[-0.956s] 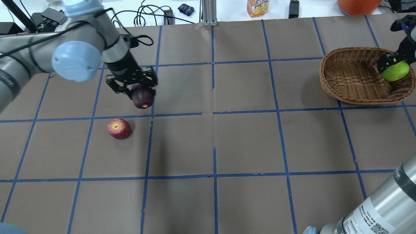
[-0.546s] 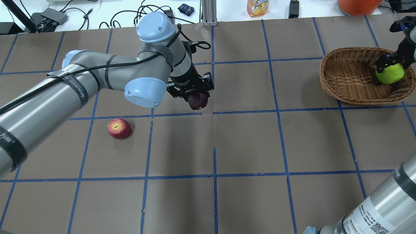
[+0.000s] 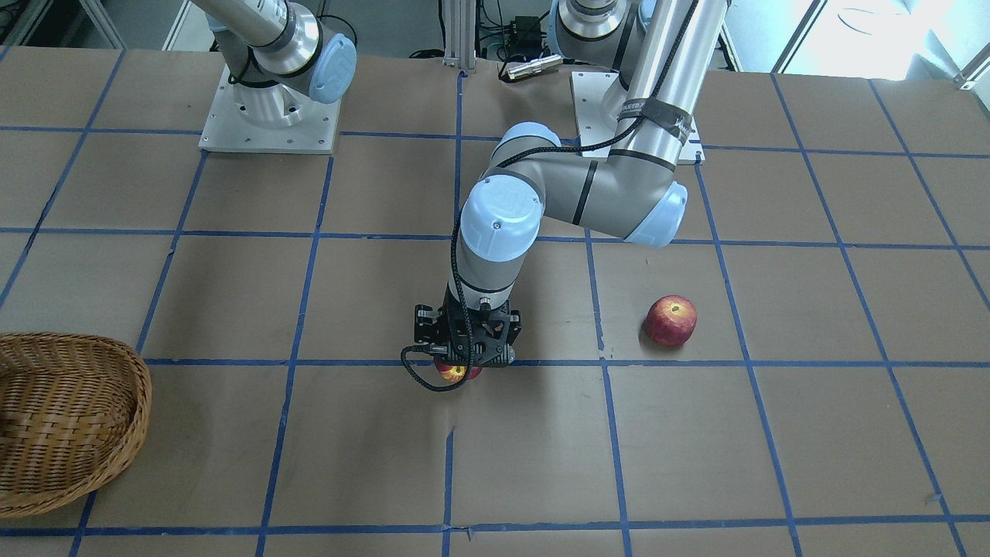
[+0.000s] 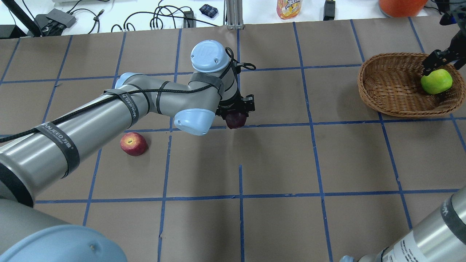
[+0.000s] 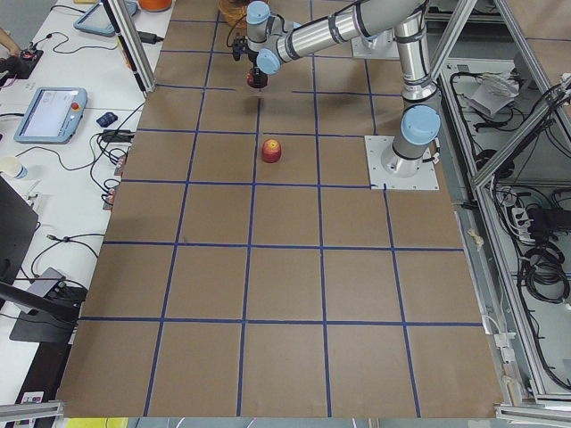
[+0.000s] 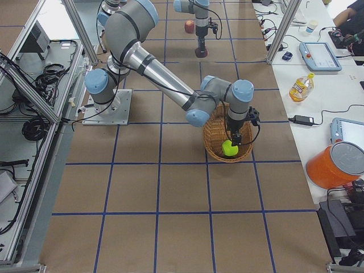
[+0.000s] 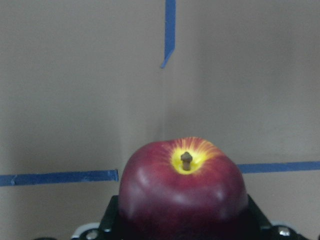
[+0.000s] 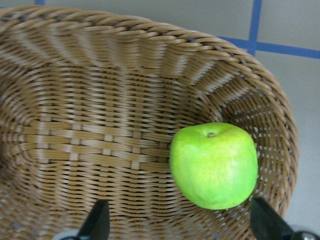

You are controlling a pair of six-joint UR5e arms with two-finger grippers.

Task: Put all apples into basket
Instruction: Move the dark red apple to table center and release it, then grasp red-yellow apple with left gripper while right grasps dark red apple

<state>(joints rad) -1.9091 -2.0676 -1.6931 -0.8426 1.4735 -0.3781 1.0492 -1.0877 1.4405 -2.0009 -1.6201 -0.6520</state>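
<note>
My left gripper (image 4: pixel 236 113) is shut on the dark maroon apple (image 4: pixel 236 120) and holds it just above the table near the middle. The apple fills the left wrist view (image 7: pixel 182 190), stem up. The red streaked apple (image 4: pixel 134 143) lies on the table to the left, and also shows in the front view (image 3: pixel 671 319). The yellow-green apple (image 4: pixel 436 81) lies inside the wicker basket (image 4: pixel 386 98) at the far right. My right gripper (image 4: pixel 443 61) is open just above it, with its fingers (image 8: pixel 97 222) spread apart and clear of the apple (image 8: pixel 214 165).
A juice bottle (image 4: pixel 288 8), cables and an orange container (image 4: pixel 400 6) stand beyond the table's far edge. Blue tape lines grid the brown tabletop. The left arm's forearm (image 4: pixel 109 116) stretches over the table's left half.
My left arm has carried the maroon apple rightward toward the table's middle. My right gripper has let go of the green apple in the basket and lifted off it.
</note>
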